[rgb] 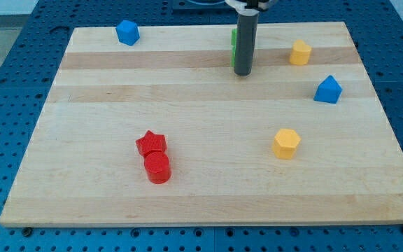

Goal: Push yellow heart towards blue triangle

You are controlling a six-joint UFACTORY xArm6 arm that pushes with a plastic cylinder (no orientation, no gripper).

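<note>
The yellow heart (299,52) lies near the view's top right. The blue triangle (328,90) lies below and to the right of it, close to the board's right edge, with a small gap between them. My tip (242,73) rests on the board to the left of the yellow heart and slightly lower, about a rod's length away and touching no block. A green block (234,38) is mostly hidden behind the rod, so its shape cannot be made out.
A blue cube (126,32) sits at the top left. A yellow hexagon (285,143) lies right of centre, lower down. A red star (151,143) touches a red cylinder (157,168) at the lower left. The wooden board (201,203) rests on a blue perforated table.
</note>
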